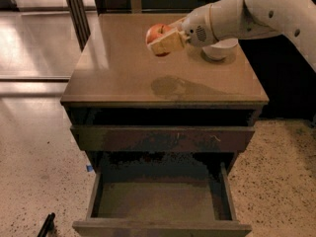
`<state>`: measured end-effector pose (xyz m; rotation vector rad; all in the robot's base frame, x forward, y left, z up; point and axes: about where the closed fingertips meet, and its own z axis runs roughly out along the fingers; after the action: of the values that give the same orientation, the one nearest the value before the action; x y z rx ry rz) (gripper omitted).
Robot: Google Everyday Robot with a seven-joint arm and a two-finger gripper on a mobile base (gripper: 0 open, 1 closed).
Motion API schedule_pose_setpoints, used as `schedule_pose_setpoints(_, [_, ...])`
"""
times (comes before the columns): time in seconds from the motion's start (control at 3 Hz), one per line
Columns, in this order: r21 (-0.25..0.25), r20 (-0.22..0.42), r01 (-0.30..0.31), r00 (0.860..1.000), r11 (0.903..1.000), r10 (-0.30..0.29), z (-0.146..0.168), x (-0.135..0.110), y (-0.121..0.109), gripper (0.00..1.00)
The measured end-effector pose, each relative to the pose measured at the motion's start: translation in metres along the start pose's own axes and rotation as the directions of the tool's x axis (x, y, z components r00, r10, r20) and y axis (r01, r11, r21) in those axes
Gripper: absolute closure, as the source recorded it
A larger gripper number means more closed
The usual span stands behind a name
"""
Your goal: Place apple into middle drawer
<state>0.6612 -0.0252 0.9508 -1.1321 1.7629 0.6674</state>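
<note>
The red-orange apple (156, 32) is held between the pale fingers (167, 43) of my gripper (161, 37), lifted above the brown cabinet top (118, 73); its shadow falls on the top near the front edge. The gripper is shut on the apple, and the white arm reaches in from the upper right. The middle drawer (160, 199) is pulled out at the bottom of the view, its flat brown floor bare, well below and in front of the apple. The drawer above it, with pale scratch marks on its front (163, 138), is pushed in.
A white bowl (220, 50) sits on the cabinet top behind the arm at the right. A dark post (76, 9) stands at the back left. A black object (46, 225) and a small blue scrap (89, 168) lie on the speckled floor at the left.
</note>
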Motion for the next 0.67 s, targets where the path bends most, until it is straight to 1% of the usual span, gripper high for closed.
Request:
schedule_pose_setpoints(0.33, [0.051,0.136,-0.008,0.991,0.9986,0.001,-0.026,-0.029,0.049,1.00])
schedule_pose_setpoints(0.67, [0.072,0.181,-0.067,0.982,0.9951,0.053,-0.026,-0.018,0.065,1.00])
